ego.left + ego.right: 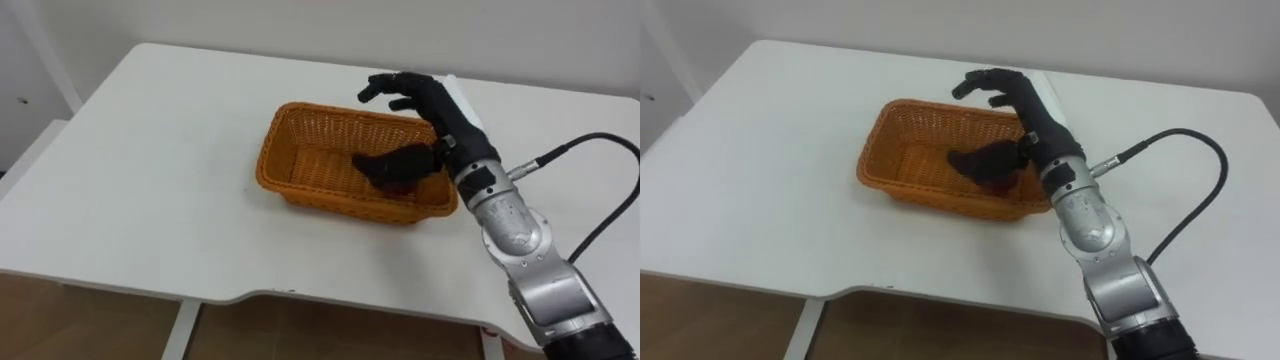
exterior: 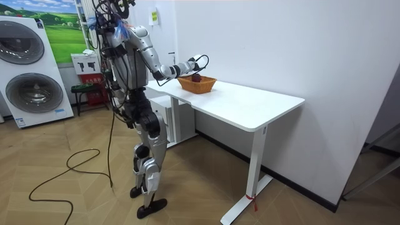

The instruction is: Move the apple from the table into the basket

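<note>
Apple (image 1: 400,187), dark red and round, lies inside the basket at its right end, low against the near wall and partly covered by the robot's hand. The white rectangular table (image 1: 150,180) carries everything; in the room view the robot stands at its end on the room view's left, with one arm stretched out over the top. Near the middle of the table sits the orange woven wicker basket (image 1: 300,185), oblong and open-topped, holding nothing but the apple. The black right hand (image 1: 445,115) reaches in over the basket's right end: its fingers (image 1: 390,90) are spread and loosely bent above the far rim, away from the fruit, while the thumb lies across the top of the apple, so the hand looks open rather than clamped. This reads as the placing step at its close, with the fruit resting in the basket. The next move probably calls for lifting the hand straight up, without catching the rim or dragging the apple along.
</note>
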### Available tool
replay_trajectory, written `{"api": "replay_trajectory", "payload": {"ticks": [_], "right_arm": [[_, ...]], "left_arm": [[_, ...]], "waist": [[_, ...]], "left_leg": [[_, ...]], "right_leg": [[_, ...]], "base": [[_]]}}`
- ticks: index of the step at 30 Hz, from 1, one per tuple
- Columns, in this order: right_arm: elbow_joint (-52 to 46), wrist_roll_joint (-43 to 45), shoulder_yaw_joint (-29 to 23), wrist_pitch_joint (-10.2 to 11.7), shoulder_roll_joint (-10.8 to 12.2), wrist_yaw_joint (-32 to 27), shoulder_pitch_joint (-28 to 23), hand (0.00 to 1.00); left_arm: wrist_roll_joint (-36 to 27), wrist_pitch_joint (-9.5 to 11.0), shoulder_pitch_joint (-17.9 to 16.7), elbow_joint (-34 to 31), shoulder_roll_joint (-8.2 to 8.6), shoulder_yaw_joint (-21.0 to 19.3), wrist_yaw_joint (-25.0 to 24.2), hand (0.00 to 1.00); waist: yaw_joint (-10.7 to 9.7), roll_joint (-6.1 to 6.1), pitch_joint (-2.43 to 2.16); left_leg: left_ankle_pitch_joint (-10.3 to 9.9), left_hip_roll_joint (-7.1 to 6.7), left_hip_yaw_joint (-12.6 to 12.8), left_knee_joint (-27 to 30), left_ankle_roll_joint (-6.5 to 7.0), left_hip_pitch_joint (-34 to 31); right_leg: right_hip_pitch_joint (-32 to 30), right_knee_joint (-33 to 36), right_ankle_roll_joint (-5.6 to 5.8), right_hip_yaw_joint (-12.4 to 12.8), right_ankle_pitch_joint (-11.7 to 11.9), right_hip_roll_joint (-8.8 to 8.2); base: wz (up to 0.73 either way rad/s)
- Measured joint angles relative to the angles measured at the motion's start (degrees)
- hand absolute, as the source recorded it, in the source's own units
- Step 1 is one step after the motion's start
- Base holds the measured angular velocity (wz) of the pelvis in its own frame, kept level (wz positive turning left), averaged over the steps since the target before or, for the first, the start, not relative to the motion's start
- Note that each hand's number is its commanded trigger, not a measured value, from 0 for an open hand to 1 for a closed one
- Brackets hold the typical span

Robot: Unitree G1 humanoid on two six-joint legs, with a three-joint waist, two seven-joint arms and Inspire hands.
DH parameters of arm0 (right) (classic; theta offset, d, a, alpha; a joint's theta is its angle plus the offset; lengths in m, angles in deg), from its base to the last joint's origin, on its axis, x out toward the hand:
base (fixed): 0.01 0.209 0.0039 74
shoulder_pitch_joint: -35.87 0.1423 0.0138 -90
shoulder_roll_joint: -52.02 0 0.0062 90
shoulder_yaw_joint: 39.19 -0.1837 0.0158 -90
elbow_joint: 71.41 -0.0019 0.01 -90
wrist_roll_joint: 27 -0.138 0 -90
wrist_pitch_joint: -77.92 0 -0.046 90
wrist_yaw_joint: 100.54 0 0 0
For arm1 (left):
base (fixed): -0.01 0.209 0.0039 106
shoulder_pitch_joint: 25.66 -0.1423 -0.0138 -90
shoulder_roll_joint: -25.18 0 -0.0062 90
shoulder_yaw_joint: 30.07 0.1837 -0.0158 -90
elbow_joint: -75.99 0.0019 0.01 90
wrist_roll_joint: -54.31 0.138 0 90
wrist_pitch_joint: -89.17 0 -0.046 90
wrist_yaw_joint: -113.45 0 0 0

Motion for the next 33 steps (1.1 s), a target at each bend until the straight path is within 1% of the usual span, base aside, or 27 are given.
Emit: {"api": "replay_trajectory", "payload": {"ticks": [5,8,10,12,20,23,26,29,31,32,33], "right_arm": [[0.00,-0.09,-0.01,-0.01,0.01,0.13,0.01,0.00],[0.00,-0.15,-0.01,-0.01,0.02,0.34,0.01,0.00],[0.00,-0.17,-0.01,-0.01,0.02,0.55,0.01,0.00],[0.00,-0.32,-0.01,-0.01,0.01,0.70,0.01,0.00],[0.00,-3.43,-0.18,0.01,-0.09,0.32,0.00,0.00],[-0.04,-5.26,-0.72,0.07,-0.09,-0.82,0.00,0.00],[-0.78,-5.34,-3.41,0.11,-0.19,-2.32,0.00,0.00],[-4.05,-6.37,-6.98,0.13,-0.25,-5.18,-0.05,0.00],[-7.15,-6.27,-10.09,1.24,-0.51,-8.67,-0.59,0.00],[-7.40,-6.20,-11.31,1.96,-0.51,-9.29,-0.85,0.00],[-7.48,-5.93,-14.24,2.96,-0.59,-10.89,-1.41,0.00]], "left_arm": [[0.02,0.00,0.05,-0.50,0.01,0.14,0.01,0.00],[0.02,0.00,0.08,-0.57,0.01,0.54,0.00,0.00],[0.02,-0.03,0.04,-0.96,0.01,0.54,0.00,0.00],[-0.11,-0.03,0.09,-0.97,-0.02,0.51,0.00,0.00],[-0.14,0.21,0.07,-0.98,-0.04,0.43,-0.10,0.00],[0.01,0.21,-0.03,-0.97,-0.01,0.43,-0.01,0.00],[-0.01,0.21,-0.17,-0.88,0.08,0.39,0.66,0.00],[-0.53,0.30,-0.74,-0.85,0.07,-0.24,1.17,0.00],[-0.39,0.36,-1.89,-0.82,0.06,-1.62,1.56,0.00],[-0.27,0.41,-2.22,-0.81,0.20,-2.39,1.69,0.00],[-0.08,0.55,-2.84,-0.82,0.59,-4.02,2.01,0.00]], "waist": [[-0.08,0.01,0.05],[-0.05,0.13,0.18],[-0.08,0.20,0.42],[-0.16,0.28,0.49],[-0.39,0.07,0.35],[-1.04,-0.16,0.19],[-1.48,-0.24,0.12],[-2.94,-0.08,0.04],[-4.63,0.06,-0.24],[-5.08,0.08,-0.31],[-5.30,0.15,-0.27]], "left_leg": [[0.00,-0.01,-0.06,-0.06,0.00,0.03],[0.00,-0.03,-0.03,-0.07,0.00,0.28],[0.00,-0.02,-0.03,-0.07,0.00,0.28],[0.00,-0.02,-0.06,-0.14,0.00,0.27],[0.00,-0.02,-0.09,-0.05,0.00,0.24],[0.00,-0.07,-0.15,-0.03,0.00,0.26],[0.01,-0.08,-0.03,-0.08,0.00,0.29],[0.01,-0.08,-0.04,-0.05,0.00,0.19],[0.01,-0.04,0.32,-0.31,0.00,0.56],[0.01,-0.05,0.32,-0.31,0.00,0.72],[0.01,-0.03,0.58,-0.55,0.00,1.45]], "right_leg": [[0.07,-0.07,0.00,-0.05,0.00,0.00],[0.12,-0.10,0.00,0.01,0.00,-0.02],[0.12,-0.16,0.00,0.01,0.00,-0.02],[0.10,-0.17,0.00,-0.09,0.00,-0.02],[0.19,-0.19,0.00,-0.26,0.00,-0.05],[0.22,-0.20,0.00,-0.38,0.00,-0.08],[0.12,-0.17,0.00,-0.15,0.00,-0.07],[0.06,-0.16,0.00,-0.14,0.00,-0.04],[0.24,-0.20,0.00,-0.11,0.00,-0.02],[0.39,-0.21,0.00,-0.03,0.00,-0.02],[0.61,-0.28,0.00,0.44,0.00,0.01]], "base": [[0.00],[0.00],[0.00],[0.00],[0.00],[0.00],[-0.01],[0.00],[0.00],[-0.04],[-0.10]]}}
